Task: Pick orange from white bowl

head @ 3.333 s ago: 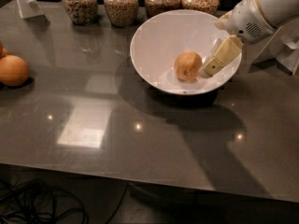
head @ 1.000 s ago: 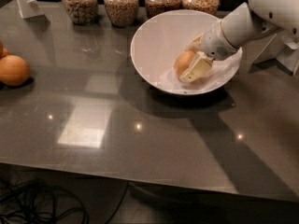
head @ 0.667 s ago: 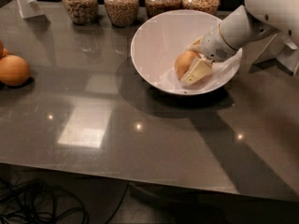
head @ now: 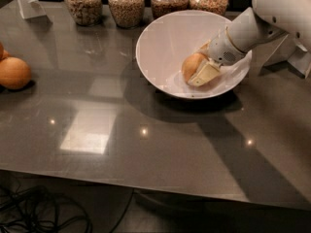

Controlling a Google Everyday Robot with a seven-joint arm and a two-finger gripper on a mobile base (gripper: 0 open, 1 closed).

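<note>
The orange (head: pixel 189 65), small and dull yellow-orange, lies low inside the large white bowl (head: pixel 160 38) at the back right of the table. My gripper (head: pixel 197 66) reaches into the bowl from the right on a white arm. One pale finger (head: pixel 204 74) lies against the front of the orange and the other shows just behind it. The jaws are closing on the fruit, which still rests on the bowl's floor.
Several glass jars of grain (head: pixel 126 5) stand in a row behind the bowl. A larger, deeper-orange fruit (head: pixel 13 73) sits at the left edge beside another. A white stand (head: pixel 29 3) is at the far left corner. Cables (head: pixel 34 212) lie on the floor below.
Since 3.3 s ago the gripper has moved left and down from beside the orange to around it. Over the last second nothing has visibly moved.
</note>
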